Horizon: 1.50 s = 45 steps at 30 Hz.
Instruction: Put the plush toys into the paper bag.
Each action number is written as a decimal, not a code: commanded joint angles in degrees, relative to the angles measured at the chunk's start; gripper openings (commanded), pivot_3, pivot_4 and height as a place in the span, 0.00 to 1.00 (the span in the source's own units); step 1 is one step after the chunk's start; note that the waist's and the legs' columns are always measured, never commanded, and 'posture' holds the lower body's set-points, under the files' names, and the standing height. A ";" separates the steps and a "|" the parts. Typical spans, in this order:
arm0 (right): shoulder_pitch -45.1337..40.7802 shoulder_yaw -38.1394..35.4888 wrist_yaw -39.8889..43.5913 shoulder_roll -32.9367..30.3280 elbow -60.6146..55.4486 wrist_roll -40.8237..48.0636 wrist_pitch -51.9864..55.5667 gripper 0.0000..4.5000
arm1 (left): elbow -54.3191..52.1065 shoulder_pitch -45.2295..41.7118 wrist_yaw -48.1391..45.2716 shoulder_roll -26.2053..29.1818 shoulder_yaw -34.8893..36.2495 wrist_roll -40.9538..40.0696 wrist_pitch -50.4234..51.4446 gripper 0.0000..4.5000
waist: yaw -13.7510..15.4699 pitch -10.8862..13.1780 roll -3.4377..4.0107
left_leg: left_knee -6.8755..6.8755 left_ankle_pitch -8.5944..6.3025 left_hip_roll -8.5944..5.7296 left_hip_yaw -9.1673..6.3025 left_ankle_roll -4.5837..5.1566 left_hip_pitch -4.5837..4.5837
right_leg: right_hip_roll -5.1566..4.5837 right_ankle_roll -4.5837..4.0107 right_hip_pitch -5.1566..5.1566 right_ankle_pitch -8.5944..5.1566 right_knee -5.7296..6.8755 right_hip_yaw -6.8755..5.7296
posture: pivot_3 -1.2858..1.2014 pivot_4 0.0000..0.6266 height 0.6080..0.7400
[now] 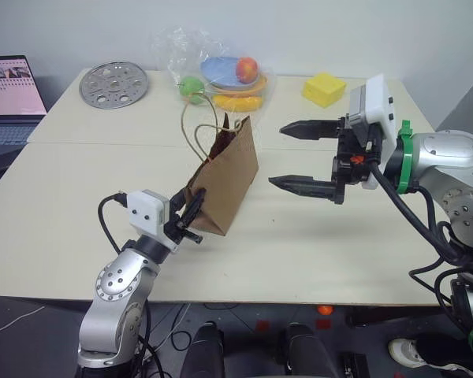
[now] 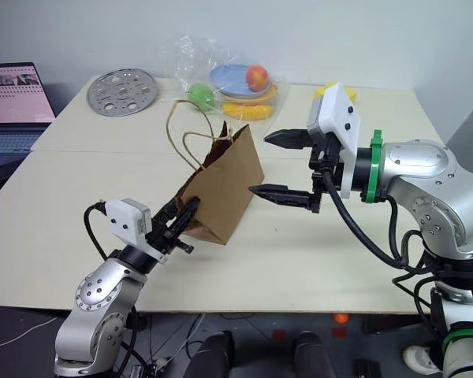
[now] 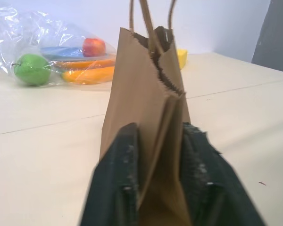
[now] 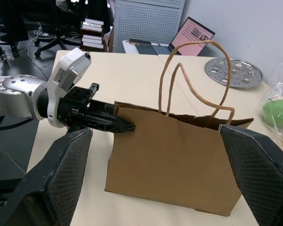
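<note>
Fingers of the left gripper (image 3: 155, 179) were pinched on the near gusseted end of the paper bag (image 1: 230, 175), one black finger on each side of the folded edge; right gripper (image 1: 311, 156) had its two fingers spread wide, holding nothing, pointing toward the robot's left just beside the bag's far end, apart from it; in the right wrist view the bag sat between those two fingers but untouched.

Counts: one paper bag with two twisted loop handles (image 4: 193, 77); two grippers; one clear plastic bag of fruit (image 1: 221, 79); one yellow block (image 1: 324, 88); one perforated metal disc (image 1: 113, 83); one laptop (image 1: 12, 98); I could not make out any plush toys on the table (image 1: 315, 244), and could not tell if any were inside the bag.

Bag stood upright on its base near the table's middle, mouth up and partly open, handles standing up; its long axis ran diagonally, from the near-left end at the left gripper to the far-right end by the right gripper; fruit bag was behind it at the far edge, yellow block to the far right, disc to the far left, laptop off the table's left end.
</note>
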 commanded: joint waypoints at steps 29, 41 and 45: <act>-0.93 -19.27 -6.86 -20.11 -5.12 26.30 24.23 1.00 | 72.31 -54.61 -70.66 13.92 -18.82 -12.59 -16.22 0.01 | -0.05 0.05 0.08 | -0.22 -0.12 -0.01 -0.15 0.16 -0.25 | -0.02 0.07 -0.02 0.03 -0.51 -0.25 | 0.52 0.24 1.00; 10.11 -20.71 -1.96 -25.13 -3.98 19.74 16.54 1.00 | 69.11 -55.97 -70.66 24.67 -23.77 -17.54 -16.87 0.34 | -0.69 0.06 0.11 | -0.21 -0.13 0.01 -0.13 0.18 -0.26 | -0.02 0.09 -0.04 0.02 -0.45 -0.21 | 0.52 0.24 1.00; 17.66 -21.50 0.60 -25.63 -0.68 12.63 10.74 1.00 | 63.06 -56.18 -70.66 33.01 -19.11 -18.63 -5.55 0.61 | -0.99 0.06 0.08 | -0.19 -0.13 0.02 -0.16 0.18 -0.26 | -0.01 0.09 -0.03 0.01 -0.45 -0.24 | 0.52 0.24 1.00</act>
